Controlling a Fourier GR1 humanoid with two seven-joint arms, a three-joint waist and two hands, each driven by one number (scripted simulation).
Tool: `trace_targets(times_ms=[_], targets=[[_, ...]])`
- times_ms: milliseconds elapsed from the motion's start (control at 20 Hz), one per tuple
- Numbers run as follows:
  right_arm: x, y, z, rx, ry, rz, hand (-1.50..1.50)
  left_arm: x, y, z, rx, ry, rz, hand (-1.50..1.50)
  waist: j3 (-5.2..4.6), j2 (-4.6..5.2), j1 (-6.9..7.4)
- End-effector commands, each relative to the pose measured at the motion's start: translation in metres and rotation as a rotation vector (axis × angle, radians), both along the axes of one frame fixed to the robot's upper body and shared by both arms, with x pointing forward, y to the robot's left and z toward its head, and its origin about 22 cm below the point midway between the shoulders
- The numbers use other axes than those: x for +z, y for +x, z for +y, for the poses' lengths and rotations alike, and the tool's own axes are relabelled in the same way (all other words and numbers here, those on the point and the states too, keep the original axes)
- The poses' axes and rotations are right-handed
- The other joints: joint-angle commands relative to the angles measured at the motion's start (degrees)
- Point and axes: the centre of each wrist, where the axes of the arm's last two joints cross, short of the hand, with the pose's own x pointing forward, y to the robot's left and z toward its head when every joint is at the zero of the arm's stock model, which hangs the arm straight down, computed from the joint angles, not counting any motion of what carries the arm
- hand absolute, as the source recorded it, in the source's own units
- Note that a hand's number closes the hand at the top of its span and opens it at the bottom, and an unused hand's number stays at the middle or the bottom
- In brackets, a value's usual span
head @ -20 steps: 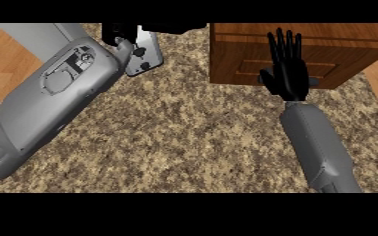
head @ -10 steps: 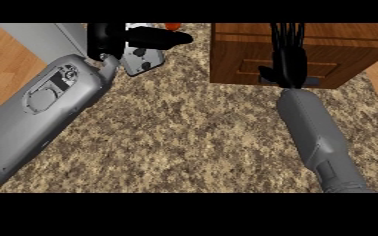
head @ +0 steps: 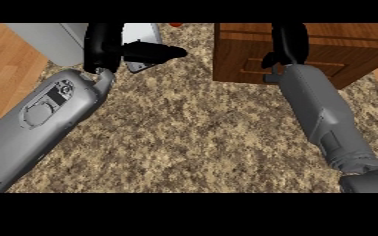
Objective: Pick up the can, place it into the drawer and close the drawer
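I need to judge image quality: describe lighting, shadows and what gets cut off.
Head view: flat, even light, no glare; soft shadow under the wooden drawer unit; left hand and right hand run off the upper edge; a red sliver there is unidentifiable.

Lighting is even and moderately bright, with no single source evident. The speckled counter (head: 192, 130) shows no glare. Soft, faint shadows lie beneath the wooden drawer unit (head: 295, 55). Both grey forearms carry mild highlights along their upper surfaces. No edge distortion is noted.
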Motion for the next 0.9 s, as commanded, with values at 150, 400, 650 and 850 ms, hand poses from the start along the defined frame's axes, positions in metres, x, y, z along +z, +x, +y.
trace_targets(times_ms=[150,400,650,850], targets=[[0.027,0.014,0.015,-0.007,0.078,-0.031,-1.50,-0.013,-0.010,0.008,-0.013,-0.003,-0.003,-1.50,0.20,0.78,1.94],[0.036,0.017,0.024,0.104,0.195,-0.036,-1.50,-0.010,-0.010,0.012,-0.005,0.006,-0.009,-1.50,0.32,0.65,1.30],[0.036,0.016,0.039,0.158,0.388,-0.082,-1.50,-0.022,-0.014,0.019,-0.002,-0.001,-0.002,-1.50,0.38,0.62,0.97],[0.053,0.021,0.043,0.208,0.519,-0.083,-1.50,-0.021,-0.018,0.024,0.002,0.003,-0.009,-1.50,0.30,0.11,0.66]])
